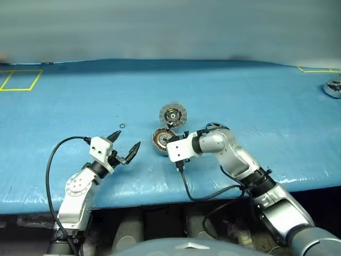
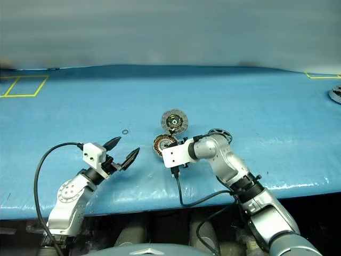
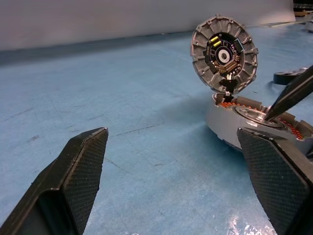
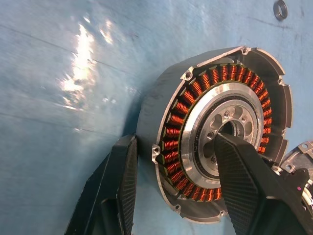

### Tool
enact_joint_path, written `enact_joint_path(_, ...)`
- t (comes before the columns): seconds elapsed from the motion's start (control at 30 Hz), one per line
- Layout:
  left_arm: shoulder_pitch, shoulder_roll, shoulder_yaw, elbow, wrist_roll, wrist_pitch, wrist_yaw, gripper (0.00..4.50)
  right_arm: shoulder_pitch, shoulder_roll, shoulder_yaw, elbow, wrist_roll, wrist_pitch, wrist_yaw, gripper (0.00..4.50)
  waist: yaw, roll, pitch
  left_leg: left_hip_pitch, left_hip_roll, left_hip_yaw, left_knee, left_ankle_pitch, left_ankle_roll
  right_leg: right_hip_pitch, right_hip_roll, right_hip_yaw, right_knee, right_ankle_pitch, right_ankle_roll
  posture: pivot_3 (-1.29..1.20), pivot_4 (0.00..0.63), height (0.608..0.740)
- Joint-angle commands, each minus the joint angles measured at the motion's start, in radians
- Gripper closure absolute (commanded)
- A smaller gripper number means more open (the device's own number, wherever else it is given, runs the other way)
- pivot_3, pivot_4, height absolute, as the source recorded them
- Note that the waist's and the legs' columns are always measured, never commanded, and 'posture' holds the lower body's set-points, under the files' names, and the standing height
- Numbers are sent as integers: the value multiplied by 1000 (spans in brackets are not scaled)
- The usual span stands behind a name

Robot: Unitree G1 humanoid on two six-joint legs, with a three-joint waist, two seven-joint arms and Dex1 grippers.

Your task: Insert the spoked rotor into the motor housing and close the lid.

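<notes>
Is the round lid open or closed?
Open. The lid stands up on edge from the back of the motor housing, showing its dark inside, and the copper windings in the housing are uncovered.

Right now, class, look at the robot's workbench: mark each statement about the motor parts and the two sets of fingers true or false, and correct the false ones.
1. The lid stands open, hinged up from the motor housing. True.
2. The spoked rotor already sits inside the housing. False: it lies on the blue table, beside the right arm; the housing shows only copper windings and a silver hub.
3. The right gripper has one finger outside the housing wall and one on the hub. True.
4. The left gripper is clamped on the lid. False: its fingers are spread open, holding nothing.
5. A small ring lies on the table. True.
</notes>
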Motion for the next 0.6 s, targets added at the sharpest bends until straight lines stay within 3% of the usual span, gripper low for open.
enact_joint_path(0.03,-13,8,5,2,1,-1,-11,0,44,-3,91,-16,-8,19,55,2498,-1,-2,-1,0,0,0,0,0,0,0,0,0,0,0,0,0,150,740)
enact_joint_path(0.2,-17,9,10,7,1,2,-15,0,14,-27,118,17,-31,-2,76,2498,0,-3,-2,0,0,0,0,-1,-1,-1,0,0,0,0,0,0,150,740)
enact_joint_path(0.27,-17,8,11,6,0,2,-14,0,0,-13,91,12,-21,-32,20,2498,2,-5,-3,0,0,0,-1,-1,-1,-1,0,0,-1,0,-1,0,150,740)
enact_joint_path(0.53,-14,-6,6,16,1,-3,-12,0,38,-45,2,-232,105,59,81,2498,6,-4,-1,-5,1,0,-2,-1,-1,-5,0,0,-1,-1,-1,0,150,740)
enact_joint_path(0.6,-27,-9,3,28,1,-6,-15,0,53,-70,20,-220,94,44,82,1756,12,-4,-1,-6,1,0,-2,-1,-1,-6,0,-1,-1,-1,-1,0,150,740)
